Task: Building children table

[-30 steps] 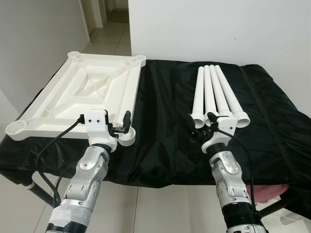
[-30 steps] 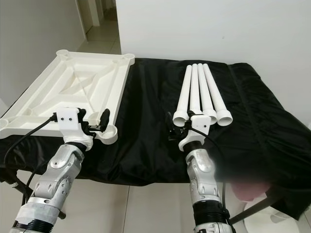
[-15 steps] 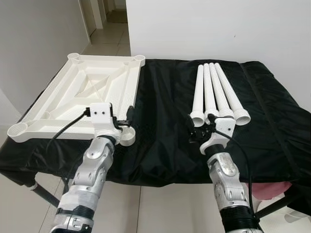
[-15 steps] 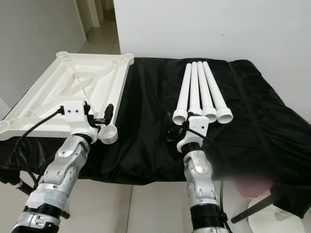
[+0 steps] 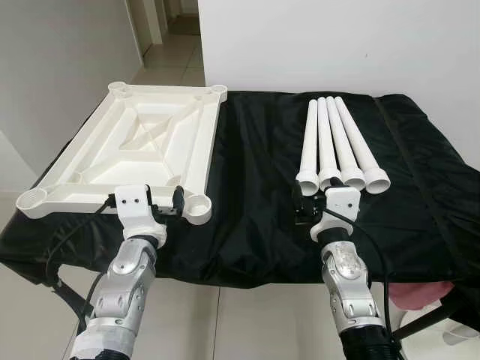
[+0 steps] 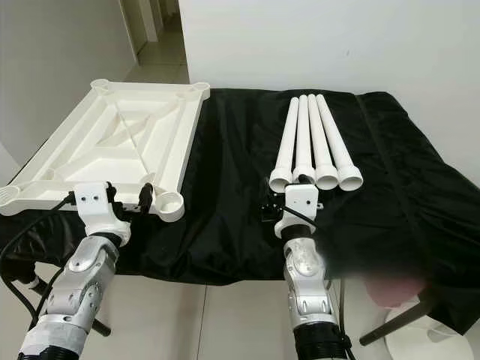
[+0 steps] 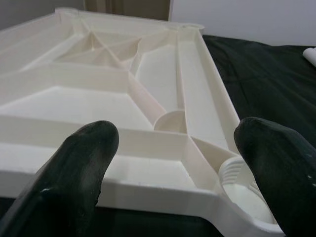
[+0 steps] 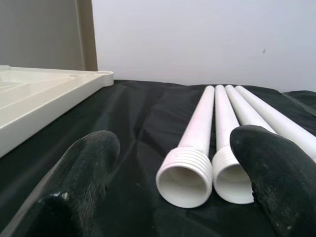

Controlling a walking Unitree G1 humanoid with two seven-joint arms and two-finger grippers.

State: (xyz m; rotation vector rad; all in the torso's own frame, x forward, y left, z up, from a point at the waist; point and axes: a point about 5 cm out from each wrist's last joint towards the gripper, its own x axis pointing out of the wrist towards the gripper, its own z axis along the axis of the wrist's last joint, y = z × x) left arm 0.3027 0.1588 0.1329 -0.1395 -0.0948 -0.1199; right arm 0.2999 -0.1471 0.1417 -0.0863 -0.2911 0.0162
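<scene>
As seen from the head cameras: white tabletop (image 5: 131, 150) upside down on the left half of the black-draped table (image 5: 255, 187), four white legs (image 5: 337, 146) side by side on the right half, long axes running away from the robot, threaded ends nearest. Right gripper (image 5: 306, 204) just short of those ends, nearer to the legs than the left. Left gripper (image 5: 169, 204) at the tabletop's near edge, beside a corner socket (image 5: 196, 206).

Left wrist view: fingers (image 7: 74, 168) spread, nothing held, ribbed underside ahead.

Right wrist view: fingers (image 8: 86, 170) spread and empty, leftmost leg (image 8: 190, 158) straight ahead, open end facing the gripper.
</scene>
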